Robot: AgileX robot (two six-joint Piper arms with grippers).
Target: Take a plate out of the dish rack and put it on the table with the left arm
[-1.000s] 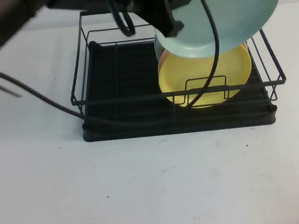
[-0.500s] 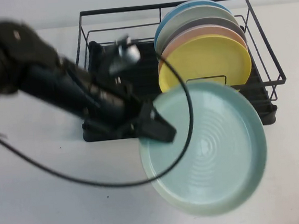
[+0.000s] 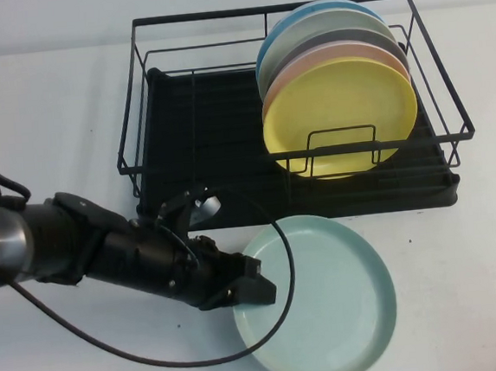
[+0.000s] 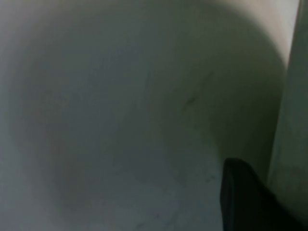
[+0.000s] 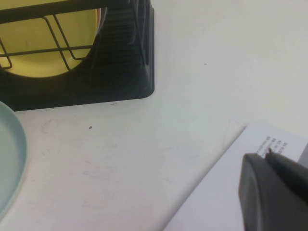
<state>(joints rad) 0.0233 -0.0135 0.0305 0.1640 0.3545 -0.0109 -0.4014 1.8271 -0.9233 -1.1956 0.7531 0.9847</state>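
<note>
Your left pincer (image 3: 255, 291) sat clenched on the mint-green plate (image 3: 324, 305)'s left rim, plate flat on the worktop (image 3: 427, 248) just before the dish rack (image 3: 186, 169); right pincer (image 5: 274, 192) parked aside, grip unreadable.

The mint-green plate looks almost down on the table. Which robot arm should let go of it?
The left. Its pincer is at the plate's left rim, in front of the dish rack. The right pincer sits far off over the table, touching nothing.
</note>
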